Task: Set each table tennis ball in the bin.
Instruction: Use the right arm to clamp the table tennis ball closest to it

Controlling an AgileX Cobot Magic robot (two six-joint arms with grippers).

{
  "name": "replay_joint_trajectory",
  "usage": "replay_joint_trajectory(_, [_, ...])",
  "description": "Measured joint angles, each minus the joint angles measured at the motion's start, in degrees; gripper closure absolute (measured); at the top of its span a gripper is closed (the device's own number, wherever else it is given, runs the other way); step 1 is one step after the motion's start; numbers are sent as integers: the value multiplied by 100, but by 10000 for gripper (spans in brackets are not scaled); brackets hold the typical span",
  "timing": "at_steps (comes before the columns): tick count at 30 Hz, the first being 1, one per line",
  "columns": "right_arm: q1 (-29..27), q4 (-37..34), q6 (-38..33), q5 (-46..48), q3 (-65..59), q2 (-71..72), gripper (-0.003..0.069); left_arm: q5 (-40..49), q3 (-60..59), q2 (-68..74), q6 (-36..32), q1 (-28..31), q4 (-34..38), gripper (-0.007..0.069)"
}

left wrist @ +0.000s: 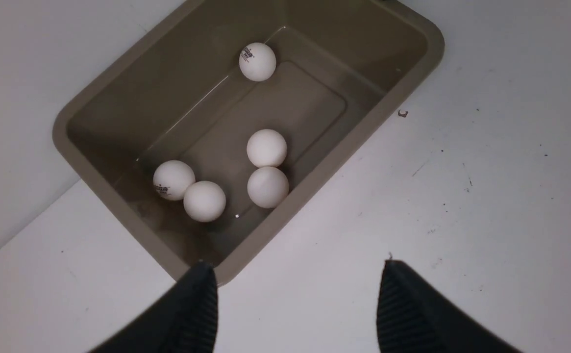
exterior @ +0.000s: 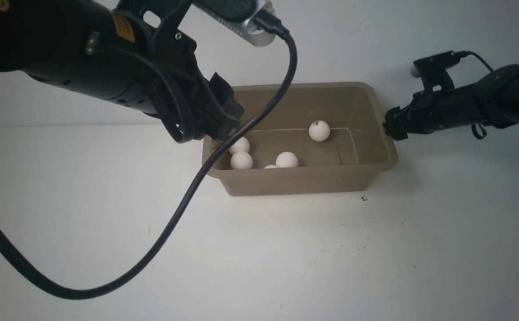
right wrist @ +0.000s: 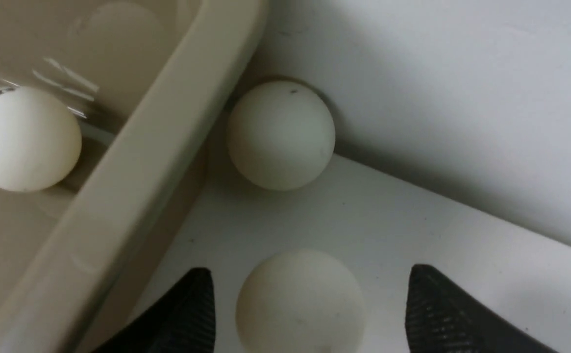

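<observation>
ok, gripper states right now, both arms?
Left gripper: open, empty.
Right gripper: open, straddling a table tennis ball beside the bin, not clamped.

Soft, diffuse light fills all three views, with no harsh highlights. In the front view the white table [exterior: 286,267] reads greyish and dims toward the corners. The bin [exterior: 295,183] throws a faint, blurred shadow to its right, and the close left arm [exterior: 76,67] is black with an orange label, slightly out of focus. The left wrist view is the sharpest, with a dull sheen on the bin's floor. In the right wrist view thin glare streaks cross the bin's inner side. The far ball [right wrist: 281,135] casts a soft dark shadow on the wall [right wrist: 437,98], and the near ball [right wrist: 300,299], between the fingers [right wrist: 187,314], is blurred.
</observation>
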State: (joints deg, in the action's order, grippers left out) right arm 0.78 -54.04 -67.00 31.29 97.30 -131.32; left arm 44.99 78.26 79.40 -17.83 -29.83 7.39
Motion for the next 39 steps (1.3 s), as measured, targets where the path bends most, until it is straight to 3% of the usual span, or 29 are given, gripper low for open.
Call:
replay_joint_trajectory(19, [0, -304, 16, 27, 270, -214, 186, 0, 0, 0, 0, 0, -116, 228])
replay_joint_trajectory(31, [-5, -809, -488, 360, 291, -221, 186, -42, 0, 0, 0, 0, -164, 228])
replay_joint_trajectory(39, [-192, -822, -445, 254, 291, -74, 186, -42, 0, 0, 0, 0, -181, 228])
